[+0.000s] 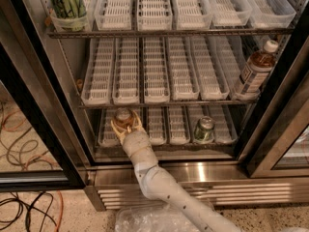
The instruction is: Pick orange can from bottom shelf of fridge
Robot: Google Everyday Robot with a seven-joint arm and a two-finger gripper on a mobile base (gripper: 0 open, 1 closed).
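Observation:
The orange can [123, 116], copper-bodied with a silver top, is held just above the second lane tray from the left on the bottom shelf [166, 146] of the fridge [43, 81]. My gripper [126, 124] reaches in over the steel sill. Its pale fingers [116, 126] sit close on both sides of the can, shut on it. The white arm runs down to the lower right of the view. The can is lifted off the tray.
A green can [204, 129] stands on the same shelf to the right. A brown bottle with a white cap [256, 67] stands at the right of the middle shelf. A green container [67, 4] sits top left. Cables [24, 139] lie on the floor at left.

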